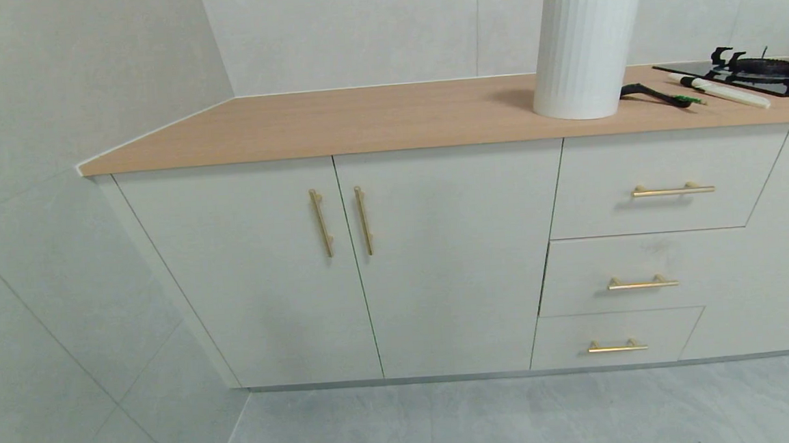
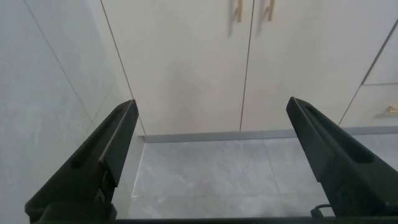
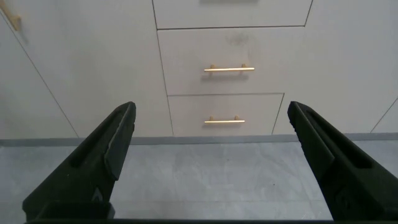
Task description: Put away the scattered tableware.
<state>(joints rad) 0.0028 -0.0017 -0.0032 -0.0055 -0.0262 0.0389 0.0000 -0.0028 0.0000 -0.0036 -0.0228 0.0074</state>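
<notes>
My left claw and right claw are apart, empty, ready; I target black-handled utensil beside white ribbed cylinder, wooden surface's right edge.

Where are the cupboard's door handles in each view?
Head view: door handles side by side, left of the drawers.
Left wrist view: their lower ends, beyond the left hand.
Right wrist view: apparently one handle end, beside the drawers.
Shared landmark: grey kick strip under the cabinets.

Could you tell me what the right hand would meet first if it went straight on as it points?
The right hand would probably meet the bottom drawer, near its gold handle; nothing shows between, though depth is unclear.
</notes>
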